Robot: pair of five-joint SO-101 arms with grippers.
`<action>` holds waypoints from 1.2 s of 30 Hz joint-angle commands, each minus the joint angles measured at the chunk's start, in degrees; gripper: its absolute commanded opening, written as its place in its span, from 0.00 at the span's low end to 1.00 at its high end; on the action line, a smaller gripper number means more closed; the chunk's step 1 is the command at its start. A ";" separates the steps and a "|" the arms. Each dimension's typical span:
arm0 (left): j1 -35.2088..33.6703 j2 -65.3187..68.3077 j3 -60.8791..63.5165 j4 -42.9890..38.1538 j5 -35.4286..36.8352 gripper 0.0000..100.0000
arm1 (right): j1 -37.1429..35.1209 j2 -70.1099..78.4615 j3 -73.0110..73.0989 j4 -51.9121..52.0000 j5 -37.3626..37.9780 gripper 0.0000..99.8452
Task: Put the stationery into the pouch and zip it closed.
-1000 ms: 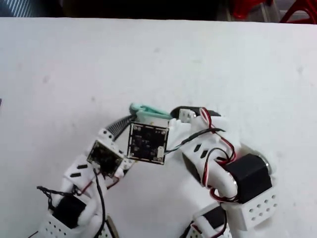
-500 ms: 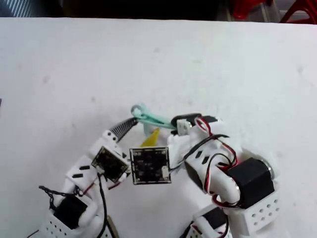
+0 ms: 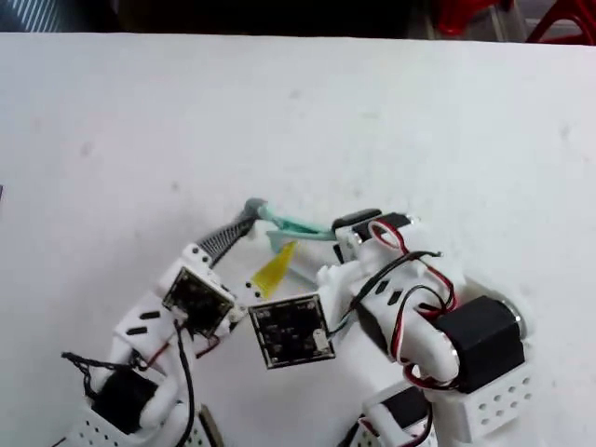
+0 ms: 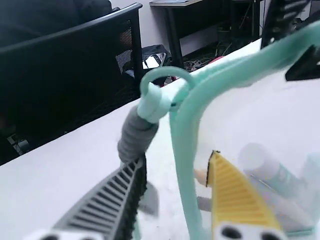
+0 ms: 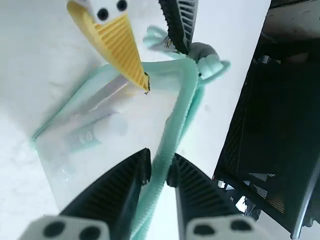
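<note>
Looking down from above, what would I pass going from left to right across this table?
Left arm → left gripper → teal-edged pouch → right gripper → right arm's black motor.

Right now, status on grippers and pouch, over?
Right gripper jaws shut on pouch zip edge. Left gripper open, straddling that edge beside the zip pull. Stationery inside pouch. No obstruction seen.
</note>
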 commanded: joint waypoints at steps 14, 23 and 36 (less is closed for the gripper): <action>6.99 -0.66 -0.79 0.26 0.18 0.22 | -13.93 1.10 -0.35 1.80 2.37 0.02; 1.54 -0.66 -0.79 -0.44 0.44 0.22 | -17.01 1.19 0.26 1.89 1.23 0.02; 9.54 -0.66 -1.23 3.43 0.35 0.21 | -9.89 6.37 3.69 0.13 -12.31 0.08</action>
